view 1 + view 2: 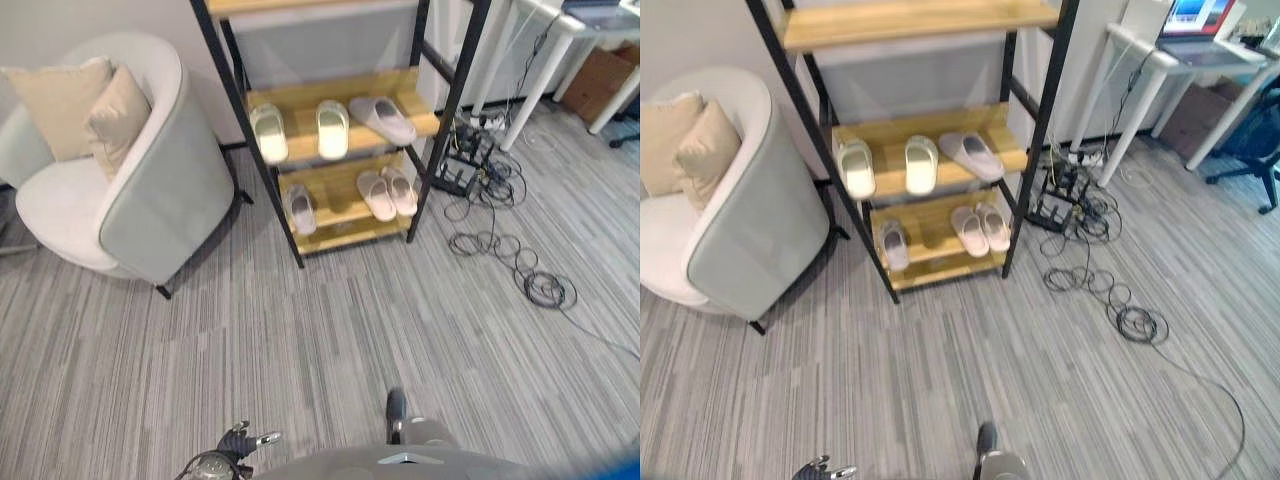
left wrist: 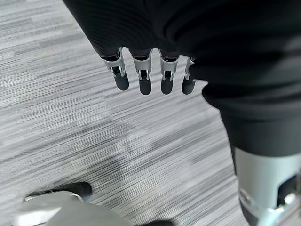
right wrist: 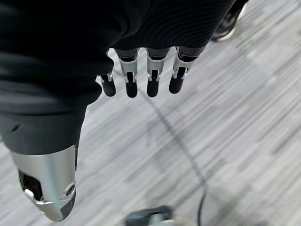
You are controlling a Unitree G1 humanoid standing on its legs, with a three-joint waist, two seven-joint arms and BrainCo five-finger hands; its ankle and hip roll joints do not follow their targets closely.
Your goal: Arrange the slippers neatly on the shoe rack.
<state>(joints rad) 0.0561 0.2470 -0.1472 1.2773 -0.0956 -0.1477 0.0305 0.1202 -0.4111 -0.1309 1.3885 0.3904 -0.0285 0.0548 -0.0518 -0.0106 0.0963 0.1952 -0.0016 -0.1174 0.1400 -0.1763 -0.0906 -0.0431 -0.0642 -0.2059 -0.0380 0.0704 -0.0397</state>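
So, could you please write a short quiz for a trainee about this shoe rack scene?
1. True or false: the black-framed wooden shoe rack holds six slippers.
2. Which slipper on the middle shelf lies askew? A. left cream slipper B. right cream slipper C. pale grey slipper
3. Fill in: the left hand and the right hand hold ____.
Key: 1 true; 2 C; 3 nothing.
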